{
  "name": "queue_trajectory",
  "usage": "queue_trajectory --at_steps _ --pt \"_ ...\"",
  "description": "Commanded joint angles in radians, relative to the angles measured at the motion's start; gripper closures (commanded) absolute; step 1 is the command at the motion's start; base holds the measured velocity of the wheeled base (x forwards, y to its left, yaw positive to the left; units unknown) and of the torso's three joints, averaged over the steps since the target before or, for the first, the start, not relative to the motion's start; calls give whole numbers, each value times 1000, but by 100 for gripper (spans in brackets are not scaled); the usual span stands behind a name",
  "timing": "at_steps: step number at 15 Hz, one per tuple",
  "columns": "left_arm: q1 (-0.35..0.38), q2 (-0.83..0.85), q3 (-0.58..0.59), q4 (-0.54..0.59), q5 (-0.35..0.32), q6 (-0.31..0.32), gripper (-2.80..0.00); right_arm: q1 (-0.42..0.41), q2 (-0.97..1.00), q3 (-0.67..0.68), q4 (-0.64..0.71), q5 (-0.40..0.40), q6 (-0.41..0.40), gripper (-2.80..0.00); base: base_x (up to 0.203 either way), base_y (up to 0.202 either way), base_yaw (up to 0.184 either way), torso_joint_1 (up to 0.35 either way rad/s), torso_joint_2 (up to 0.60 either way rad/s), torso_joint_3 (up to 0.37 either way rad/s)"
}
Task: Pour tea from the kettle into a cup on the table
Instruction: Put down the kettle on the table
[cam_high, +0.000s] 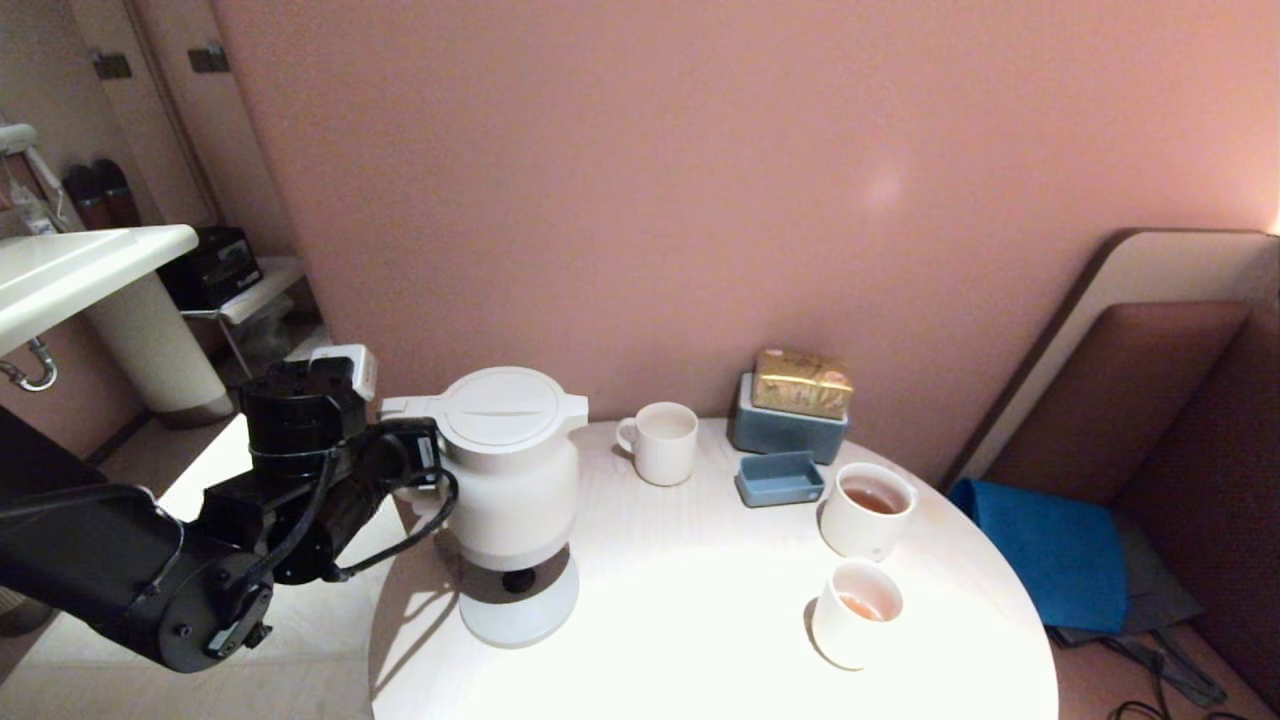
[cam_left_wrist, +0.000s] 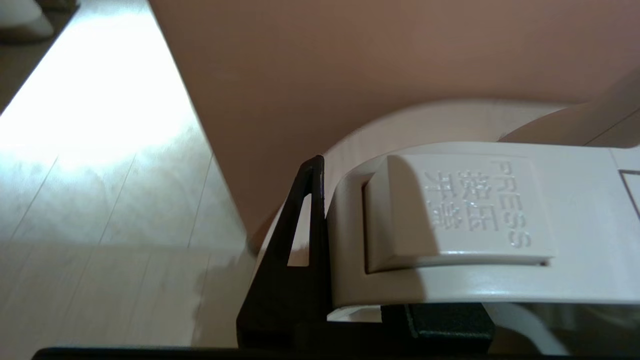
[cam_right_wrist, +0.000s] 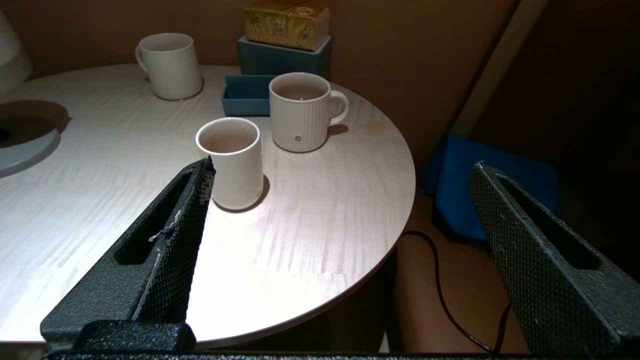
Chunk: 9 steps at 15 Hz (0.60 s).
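Gripping the kettle (cam_high: 513, 480) by its handle, the left hand (cam_high: 418, 462) was clenched just under the lid's press button (cam_left_wrist: 457, 210), apparently to carry the pot level above its round base (cam_high: 520, 605) on the tabletop (cam_high: 700, 640). The narrow cup (cam_high: 857, 612) stood well apart toward the right edge, a little tea (cam_high: 860, 605) already in it, beside a bigger mug (cam_high: 866, 508). The right hand (cam_right_wrist: 340, 250), fingers spread wide and grasping nothing, hung idle off the tabletop's near right edge.
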Motion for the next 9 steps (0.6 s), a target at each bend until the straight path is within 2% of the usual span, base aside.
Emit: queue_trajectory --at_steps 1,6,9 --pt "3 6 35 -19 2 -3 0 0 1 0 0 0 0 -280 0 0 0 0 0 0" --pt "3 95 134 -242 0 -10 0 0 1 0 0 1 0 -280 0 0 0 0 0 0" --pt "-1 130 181 -269 -1 -11 0 0 1 0 0 0 0 -280 0 0 0 0 0 0"
